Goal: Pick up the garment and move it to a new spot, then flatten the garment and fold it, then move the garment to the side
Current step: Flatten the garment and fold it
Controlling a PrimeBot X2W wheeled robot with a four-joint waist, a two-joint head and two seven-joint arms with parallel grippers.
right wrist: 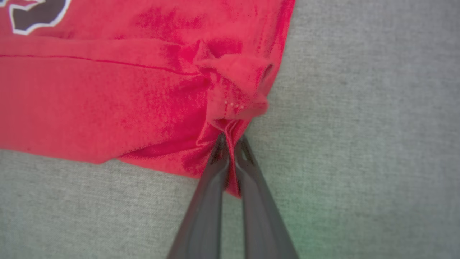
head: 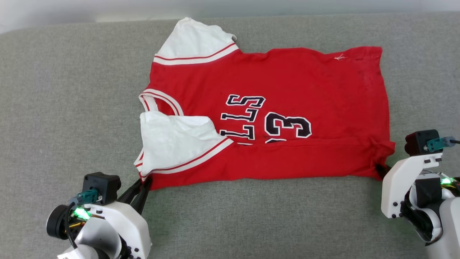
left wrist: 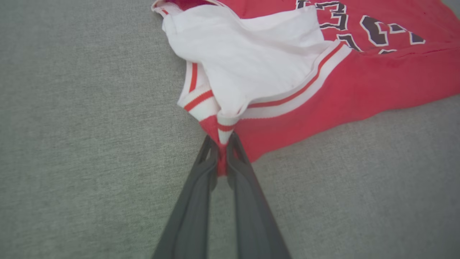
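Now: red jersey T-shirt (head: 287, 90) lies sideways on grey fabric surface (head: 54, 108), collar toward robot's left, near long edge folded up over part of the black numerals. At near sleeve corner, left gripper (left wrist: 223, 145) fingers pressed together, pinching striped trim. At near hem corner, right gripper (right wrist: 231, 145) fingers likewise closed, pinching bunched red cloth.

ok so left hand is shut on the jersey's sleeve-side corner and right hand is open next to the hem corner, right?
No, the right hand is not open: the right wrist view shows it shut on bunched red cloth at the hem corner of the jersey. The left hand is shut on the sleeve-side corner, as you say.
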